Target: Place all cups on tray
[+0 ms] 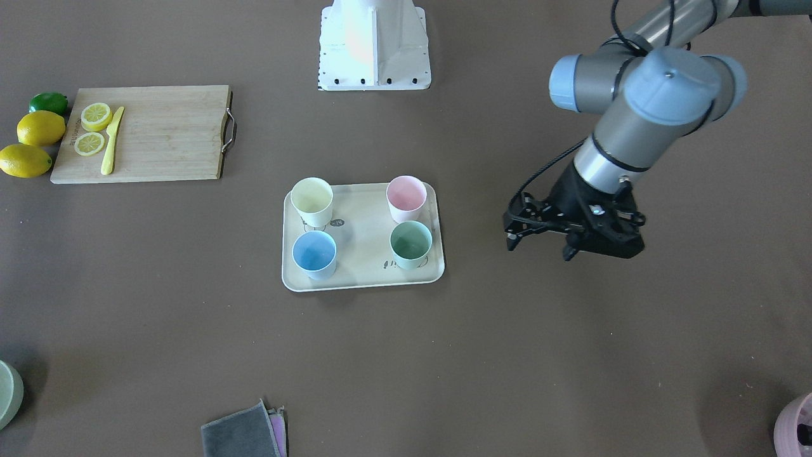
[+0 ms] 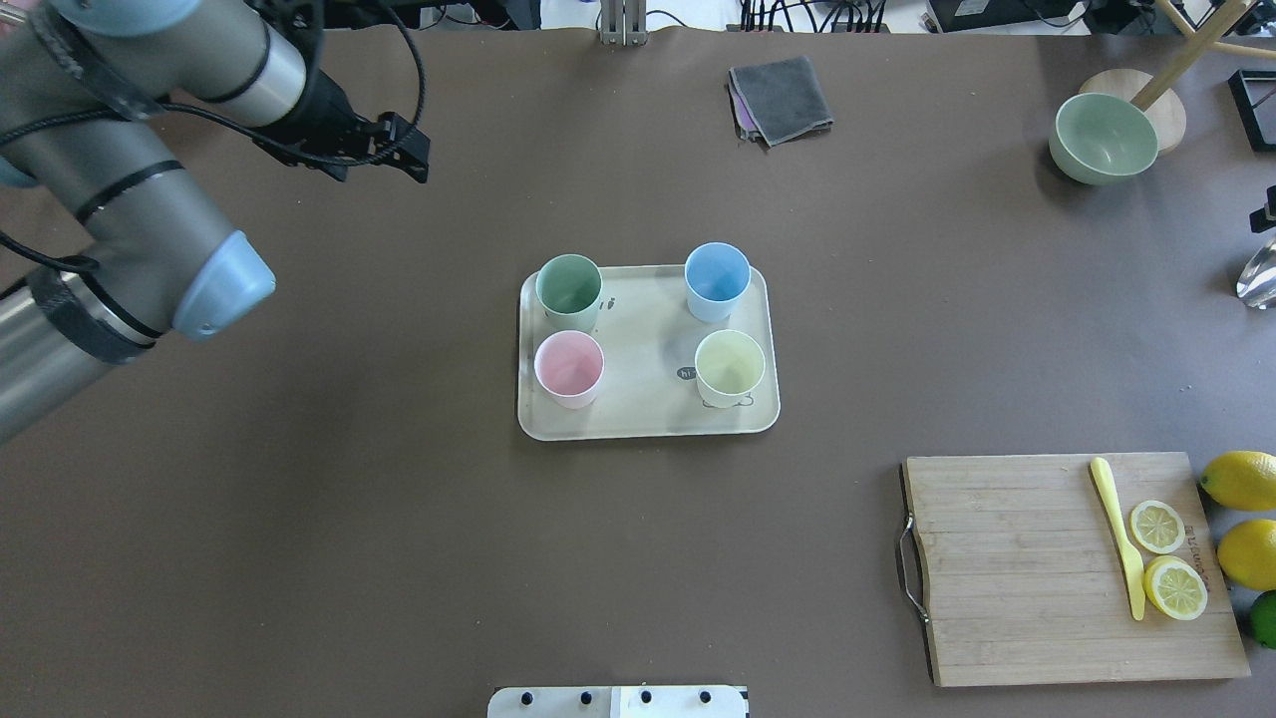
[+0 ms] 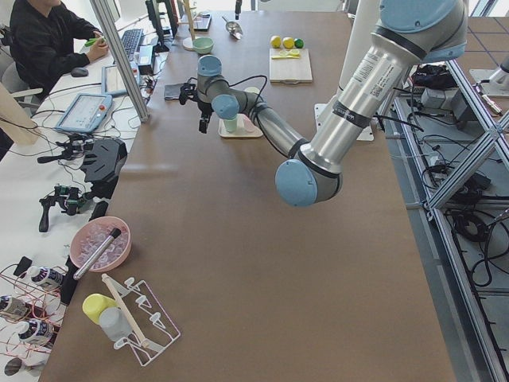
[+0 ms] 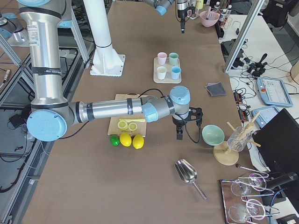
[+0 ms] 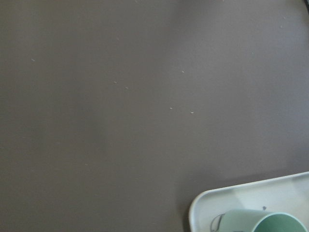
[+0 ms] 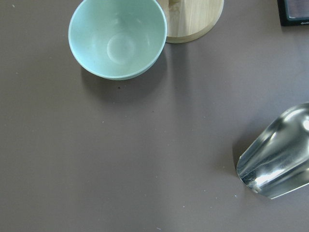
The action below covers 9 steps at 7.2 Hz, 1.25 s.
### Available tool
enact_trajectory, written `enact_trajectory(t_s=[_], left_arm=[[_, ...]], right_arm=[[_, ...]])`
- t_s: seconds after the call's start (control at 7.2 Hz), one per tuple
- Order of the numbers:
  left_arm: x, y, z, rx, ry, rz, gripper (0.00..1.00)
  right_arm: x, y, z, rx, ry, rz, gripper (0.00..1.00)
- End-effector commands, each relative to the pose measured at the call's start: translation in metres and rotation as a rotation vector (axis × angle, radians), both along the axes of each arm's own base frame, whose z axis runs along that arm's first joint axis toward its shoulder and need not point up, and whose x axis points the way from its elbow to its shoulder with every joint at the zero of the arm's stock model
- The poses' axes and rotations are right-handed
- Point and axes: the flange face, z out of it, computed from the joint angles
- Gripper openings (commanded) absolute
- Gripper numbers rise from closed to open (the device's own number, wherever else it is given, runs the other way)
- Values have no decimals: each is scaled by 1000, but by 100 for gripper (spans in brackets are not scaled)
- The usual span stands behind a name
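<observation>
All of the cups stand upright on the beige tray (image 1: 361, 257): pale yellow cup (image 1: 312, 198), light pink cup (image 1: 406, 195), light blue cup (image 1: 314, 252), mint green cup (image 1: 410, 242). They show the same way in the overhead view on the tray (image 2: 648, 404). My left gripper (image 1: 539, 247) is open and empty, above bare table beside the tray, on the green and pink cups' side. Its wrist view shows the tray's corner (image 5: 212, 200) and the green cup (image 5: 273, 222). My right gripper (image 4: 179, 133) shows only in the exterior right view, near the green bowl; it is open.
A wooden cutting board (image 2: 1017, 568) with lemon slices and a yellow knife (image 2: 1121, 538) lies at the overhead view's lower right, with whole lemons (image 2: 1241, 479) beside it. A green bowl (image 2: 1104, 137), a grey cloth (image 2: 781, 98) and a metal scoop (image 6: 277, 159) lie further off.
</observation>
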Motion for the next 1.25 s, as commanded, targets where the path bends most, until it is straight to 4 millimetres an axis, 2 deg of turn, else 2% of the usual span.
enact_trajectory(t_s=[0.0,0.14,0.28,0.42,0.56,0.69,0.83,0.97,1.11], left_arm=[[-107,-19,55,73,-37,-47,98],[-155,-18,99,130,-88,-43,98],[-185,-13,131,98,-116,-75,98],[-193,-5,159,60,-137,-80,98],[-222,11,200,-4,-157,-115,98],[-254,20,227,-37,-172,-141,98],[-272,45,266,-27,-215,-96,98],[-297,52,280,-26,-232,-92,98],[-314,56,295,-104,-148,-74,98]], right_arm=[[6,14,28,-41,11,5,100],[6,15,47,-75,16,6,100],[11,10,52,-85,15,16,100],[26,13,55,-95,7,41,100],[37,16,59,-110,7,62,100],[44,22,72,-135,10,75,100],[58,28,83,-151,11,94,100],[73,37,90,-152,11,106,100],[82,43,94,-163,-1,122,100]])
